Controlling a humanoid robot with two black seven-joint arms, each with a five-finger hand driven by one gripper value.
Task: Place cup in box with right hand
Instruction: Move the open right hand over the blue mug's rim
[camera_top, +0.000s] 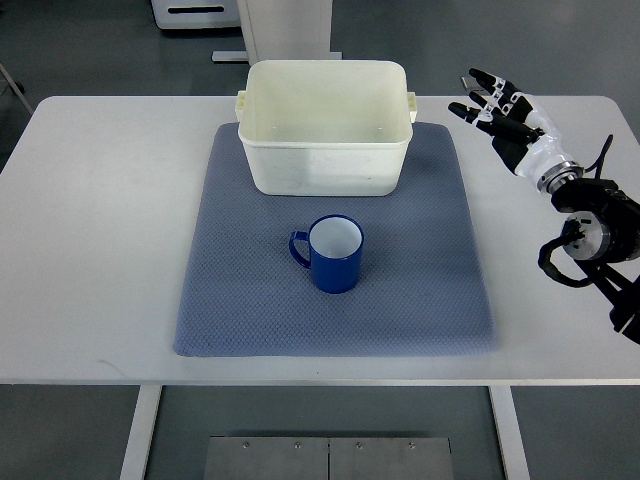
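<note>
Your right hand (500, 110) hovers with fingers spread wide, holding nothing, over the white table (90, 250); blue cup (335, 254) stands upright on the grey mat (420, 290) before the box (325, 125).

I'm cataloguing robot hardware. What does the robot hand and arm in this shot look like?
Only the right arm shows. Its robot hand has black fingers with white segments and a pale, whitish palm shell. A silver ring joins it to a black wrist, where black cables loop loose.
</note>
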